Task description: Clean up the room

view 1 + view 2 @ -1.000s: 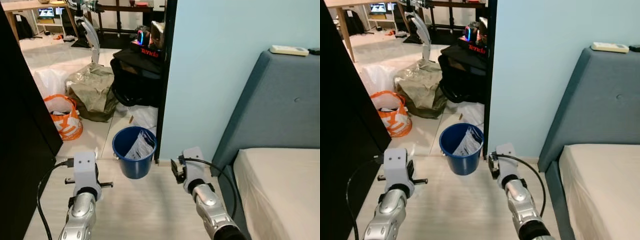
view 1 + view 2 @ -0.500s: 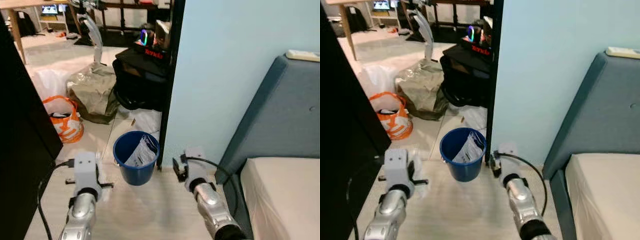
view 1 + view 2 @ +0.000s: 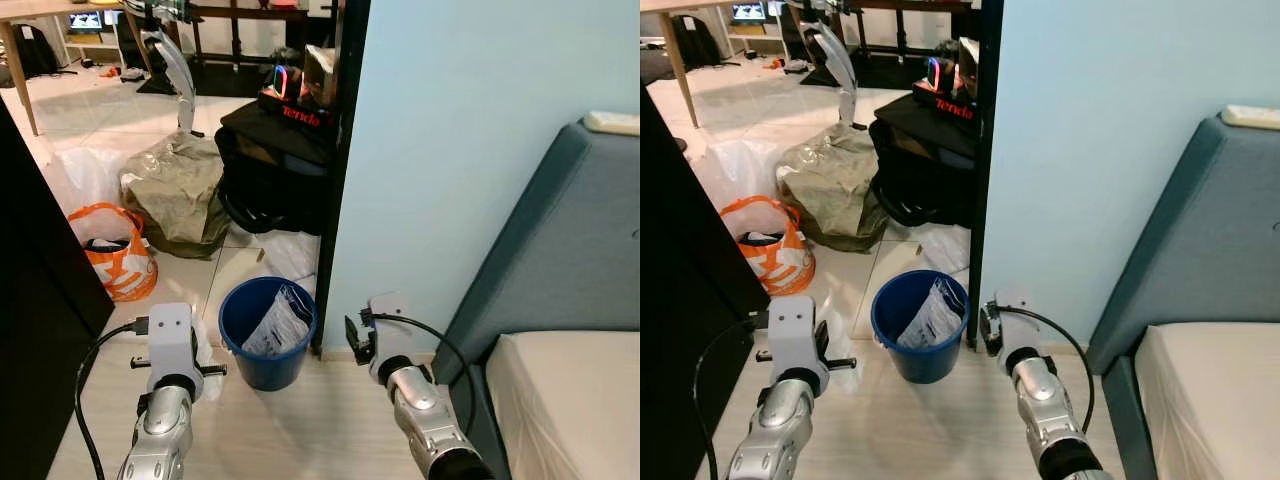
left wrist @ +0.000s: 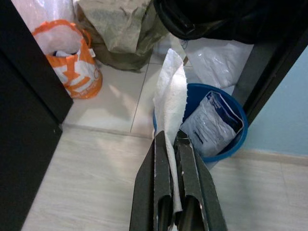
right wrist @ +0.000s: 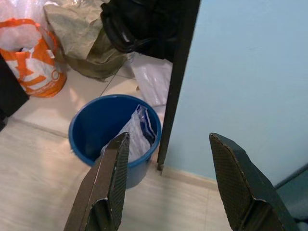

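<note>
a: status on the left gripper [image 4: 174,144]?

b: fingers [image 4: 162,173] clamped nearly together on a white tissue [image 4: 171,101]. the sheet sticks up past the tips, and in the wrist view its top edge overlaps the bucket [image 3: 266,330] rim.

a: where's the bucket?

b: blue, on the floor [image 3: 310,430] by the black door frame [image 3: 338,170], right at the seam between the tile and the wood planks. it sits between the two arms in the head view, closer to the left one. there's a crumpled white packet with blue printing [image 4: 211,126] already inside.

a: right gripper [image 5: 168,183]?

b: fingers spread wide, nothing between them. it points at the bucket and the foot of the blue wall [image 3: 450,150].

a: anything else around?

b: orange-and-white bag [image 3: 112,252] on the tile by the dark cabinet [image 3: 40,330]. an olive sack [image 3: 180,195] and a black bag [image 3: 275,165] behind the bucket. grey headboard [image 3: 560,260] and mattress [image 3: 570,400] on the robot's right, with a white remote [image 3: 612,122] on top of the headboard.
</note>
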`<state>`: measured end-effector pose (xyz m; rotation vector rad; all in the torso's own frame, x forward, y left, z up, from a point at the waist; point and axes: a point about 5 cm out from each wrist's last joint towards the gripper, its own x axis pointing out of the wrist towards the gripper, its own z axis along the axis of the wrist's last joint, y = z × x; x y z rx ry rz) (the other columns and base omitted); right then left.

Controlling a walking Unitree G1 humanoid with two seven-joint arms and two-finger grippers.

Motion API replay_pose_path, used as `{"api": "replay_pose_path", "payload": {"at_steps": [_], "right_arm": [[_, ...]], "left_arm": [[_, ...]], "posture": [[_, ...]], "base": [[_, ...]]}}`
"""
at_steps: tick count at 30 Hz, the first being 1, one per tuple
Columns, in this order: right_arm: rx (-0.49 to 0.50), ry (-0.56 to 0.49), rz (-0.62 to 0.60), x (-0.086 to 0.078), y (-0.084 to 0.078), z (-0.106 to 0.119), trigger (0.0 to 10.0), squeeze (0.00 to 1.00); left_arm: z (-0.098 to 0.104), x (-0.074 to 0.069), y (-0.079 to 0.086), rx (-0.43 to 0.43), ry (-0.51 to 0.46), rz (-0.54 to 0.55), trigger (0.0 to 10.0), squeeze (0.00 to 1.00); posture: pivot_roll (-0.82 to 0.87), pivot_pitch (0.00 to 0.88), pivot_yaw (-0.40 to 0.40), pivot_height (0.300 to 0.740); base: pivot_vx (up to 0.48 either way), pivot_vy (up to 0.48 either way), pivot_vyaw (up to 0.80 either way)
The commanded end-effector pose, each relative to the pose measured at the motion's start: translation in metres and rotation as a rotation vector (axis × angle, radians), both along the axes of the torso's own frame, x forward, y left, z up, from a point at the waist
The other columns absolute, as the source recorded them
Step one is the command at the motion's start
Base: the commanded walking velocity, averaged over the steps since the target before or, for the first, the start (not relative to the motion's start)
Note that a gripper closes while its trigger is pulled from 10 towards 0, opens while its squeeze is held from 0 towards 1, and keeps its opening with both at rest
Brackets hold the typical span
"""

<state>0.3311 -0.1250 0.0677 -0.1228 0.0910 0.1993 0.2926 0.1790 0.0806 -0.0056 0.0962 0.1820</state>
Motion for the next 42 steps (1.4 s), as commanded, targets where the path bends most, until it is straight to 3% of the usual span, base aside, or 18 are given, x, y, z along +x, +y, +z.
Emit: {"api": "replay_pose_path", "payload": {"at_steps": [1, 42], "right_arm": [[-0.003, 0.021, -0.015, -0.0027, -0.0052, -0.0054, 10.0, 0.0], [-0.015, 0.021, -0.007, -0.0036, -0.0042, -0.007, 10.0, 0.0]], "left_arm": [[-0.0041, -0.0023, -0.0017, 0.0, 0.016, -0.001, 10.0, 0.0], [-0.0027, 0.0016, -0.0046, 0.005, 0.007, -0.022, 10.0, 0.0]], "posture": [[0.07, 0.116, -0.031, 0.74], [0.07, 0.078, -0.023, 0.74]], "base": [[0.322, 0.0, 0.0], [0.322, 0.0, 0.0]]}}
